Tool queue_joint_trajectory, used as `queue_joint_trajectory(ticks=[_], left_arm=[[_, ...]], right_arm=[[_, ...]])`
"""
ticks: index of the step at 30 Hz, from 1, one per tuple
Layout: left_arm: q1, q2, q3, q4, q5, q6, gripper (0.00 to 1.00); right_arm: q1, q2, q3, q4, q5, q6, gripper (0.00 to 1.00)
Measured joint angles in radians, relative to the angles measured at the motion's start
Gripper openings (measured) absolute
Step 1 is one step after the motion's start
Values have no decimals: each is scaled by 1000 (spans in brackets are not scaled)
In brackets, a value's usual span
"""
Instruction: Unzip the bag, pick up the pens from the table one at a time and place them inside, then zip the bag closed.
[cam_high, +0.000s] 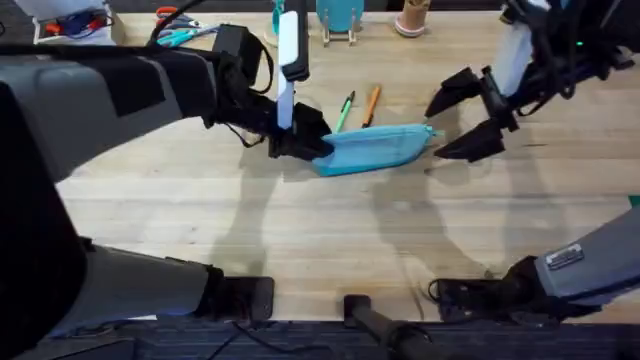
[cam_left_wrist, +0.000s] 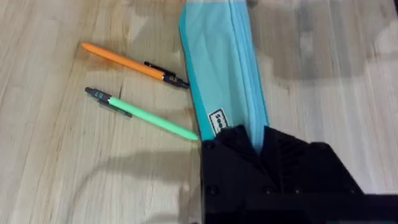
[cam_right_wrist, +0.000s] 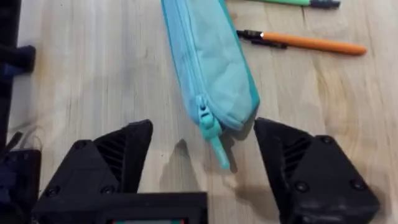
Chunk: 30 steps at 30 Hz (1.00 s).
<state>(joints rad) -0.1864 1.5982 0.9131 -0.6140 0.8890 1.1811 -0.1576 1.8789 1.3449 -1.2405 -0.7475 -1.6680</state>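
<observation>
L gripper (cam_high: 300, 143) clamped on bag (cam_high: 375, 148) end, hiding it, R gripper (cam_high: 468, 120) spread wide by zipper pull (cam_right_wrist: 217, 149)

The right gripper (cam_right_wrist: 205, 165) stood with black fingers spread, the light blue fabric pouch's (cam_right_wrist: 211, 68) zipper pull (cam_right_wrist: 219, 152) between them; a slim orange pen (cam_right_wrist: 305, 42) lay beyond.

You see the bag (cam_right_wrist: 211, 68) as soft, matt woven cloth with a finely toothed zipper (cam_right_wrist: 202, 109) and a limp cloth-like pull tab (cam_right_wrist: 219, 152). The table (cam_high: 300, 230) is pale wood with visible grain and a smooth, faintly sheened finish. The pens (cam_left_wrist: 134, 63) look like smooth plastic. The right gripper (cam_right_wrist: 205, 165) fingers are matt black plastic with ribbed inner faces.
</observation>
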Motion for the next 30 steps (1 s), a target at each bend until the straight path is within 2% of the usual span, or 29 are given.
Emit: queue_joint_trajectory(ticks=[3,8,15,21,27,28,30], left_arm=[[0,0,0,0,0,0,42],[0,0,0,0,0,0,42],[0,0,0,0,0,0,42],[0,0,0,0,0,0,42],[0,0,0,0,0,0,42],[0,0,0,1,0,0,42],[0,0,0,1,0,0,42]], right_arm=[[21,5,-1,30,0,16,916],[31,5,-1,67,0,52,752],[31,5,-1,61,29,91,677],[31,5,-1,54,47,105,521],[31,5,-1,52,52,112,163],[31,5,-1,50,53,114,74],[31,5,-1,48,53,117,37]])
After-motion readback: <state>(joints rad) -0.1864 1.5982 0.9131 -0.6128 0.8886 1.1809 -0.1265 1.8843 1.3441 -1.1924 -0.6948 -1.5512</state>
